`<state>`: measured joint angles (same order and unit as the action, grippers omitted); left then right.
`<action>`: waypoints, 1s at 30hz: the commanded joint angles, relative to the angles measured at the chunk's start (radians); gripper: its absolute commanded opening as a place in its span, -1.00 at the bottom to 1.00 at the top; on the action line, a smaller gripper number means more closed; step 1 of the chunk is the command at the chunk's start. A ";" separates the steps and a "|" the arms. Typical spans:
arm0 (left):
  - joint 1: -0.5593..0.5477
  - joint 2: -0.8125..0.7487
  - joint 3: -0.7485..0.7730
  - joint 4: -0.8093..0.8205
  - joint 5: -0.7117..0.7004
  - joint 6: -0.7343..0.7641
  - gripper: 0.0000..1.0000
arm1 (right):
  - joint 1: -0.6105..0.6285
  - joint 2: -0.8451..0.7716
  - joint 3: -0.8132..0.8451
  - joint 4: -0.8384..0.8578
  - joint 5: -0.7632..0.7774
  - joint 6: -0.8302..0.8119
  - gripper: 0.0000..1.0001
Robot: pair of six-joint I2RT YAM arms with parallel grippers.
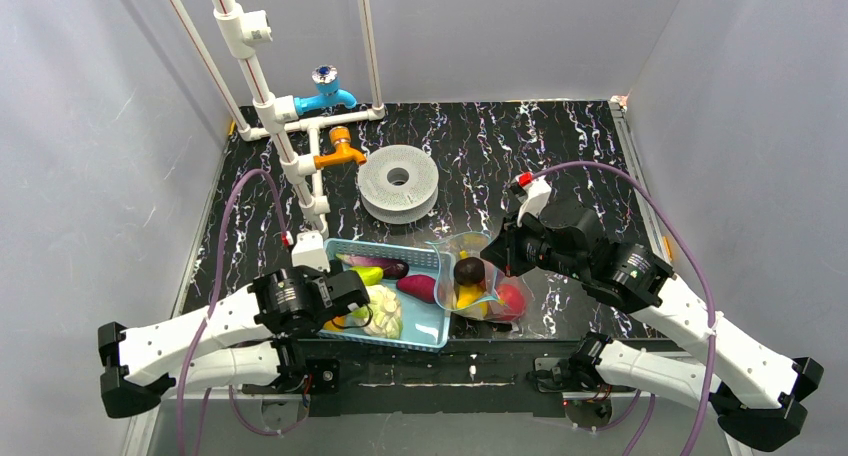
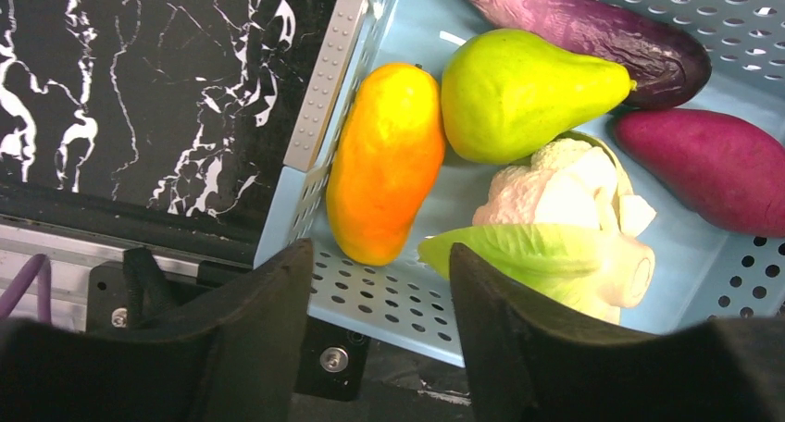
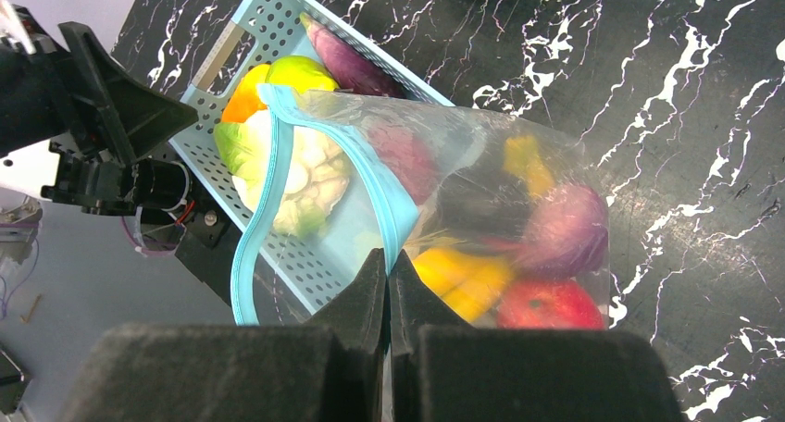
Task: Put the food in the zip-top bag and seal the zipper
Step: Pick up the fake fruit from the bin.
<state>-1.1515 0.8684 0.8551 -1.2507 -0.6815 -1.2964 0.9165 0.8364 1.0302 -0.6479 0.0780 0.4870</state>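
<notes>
R gripper (image 3: 387, 260) clamped tight on bag (image 3: 555, 154) zipper (image 3: 370, 186). L gripper (image 2: 380, 265) part open, holds nothing, over basket (image 2: 741, 265) corner.

A black table (image 1: 560, 156) veined in white is recorded. A light-blue slotted basket (image 1: 430, 321) is set near its front edge, left of centre. A clear bag (image 1: 455, 244) is laid just right of the basket, its base on the table and its mouth edge raised over the basket's right end. A white spool (image 1: 398, 183) is laid flat behind the basket, apart from it. A white pipe frame (image 1: 300, 166) is stood at the far left, fitted with a blue tap (image 1: 325, 94) and an orange tap (image 1: 342, 153).
</notes>
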 commanded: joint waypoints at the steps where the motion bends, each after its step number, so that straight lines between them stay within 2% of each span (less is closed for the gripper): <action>1: 0.111 0.016 -0.033 0.140 0.072 0.205 0.00 | -0.004 -0.013 0.004 0.051 -0.013 -0.004 -0.97; 5: 0.204 0.116 -0.050 0.210 0.164 0.316 -0.07 | -0.004 -0.012 0.004 0.052 -0.015 -0.002 -0.97; 10: 0.208 0.262 -0.039 0.216 0.146 0.345 -0.11 | -0.004 -0.020 0.000 0.044 -0.007 -0.002 -0.97; 14: 0.207 0.342 -0.027 0.195 0.120 0.338 -0.02 | -0.004 -0.022 -0.002 0.041 0.002 -0.001 -0.97; 21: 0.209 0.360 -0.080 0.247 0.139 0.345 0.25 | -0.004 -0.008 0.002 0.049 -0.005 -0.005 -0.97; 30: 0.223 0.375 -0.196 0.399 0.223 0.349 0.26 | -0.004 -0.007 0.000 0.051 -0.009 -0.002 -0.97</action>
<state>-0.9352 1.2163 0.7254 -0.9230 -0.5007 -0.9421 0.9165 0.8333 1.0298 -0.6479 0.0750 0.4904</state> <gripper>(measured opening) 0.621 0.029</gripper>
